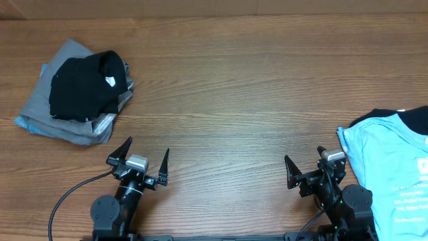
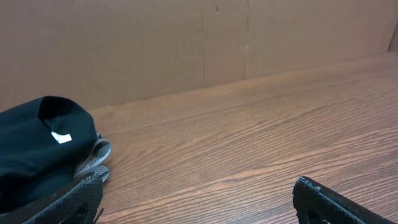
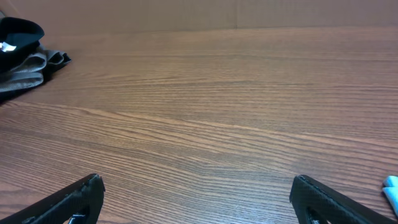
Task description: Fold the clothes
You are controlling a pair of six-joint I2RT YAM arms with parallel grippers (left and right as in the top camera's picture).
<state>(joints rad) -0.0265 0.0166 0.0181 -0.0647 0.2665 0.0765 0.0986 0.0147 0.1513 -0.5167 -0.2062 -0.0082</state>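
Observation:
A black garment (image 1: pixel 87 84) lies folded on a stack of grey clothes (image 1: pixel 50 114) at the far left of the table. It also shows in the left wrist view (image 2: pixel 37 143) and small in the right wrist view (image 3: pixel 15 37). A light blue T-shirt (image 1: pixel 394 167) with dark trim lies unfolded at the right edge; its corner shows in the right wrist view (image 3: pixel 392 185). My left gripper (image 1: pixel 139 157) is open and empty near the front edge, right of the stack. My right gripper (image 1: pixel 309 164) is open and empty, just left of the blue shirt.
The wooden table (image 1: pixel 227 87) spreads between the two piles. A brown wall (image 2: pixel 186 43) stands behind the table's far edge.

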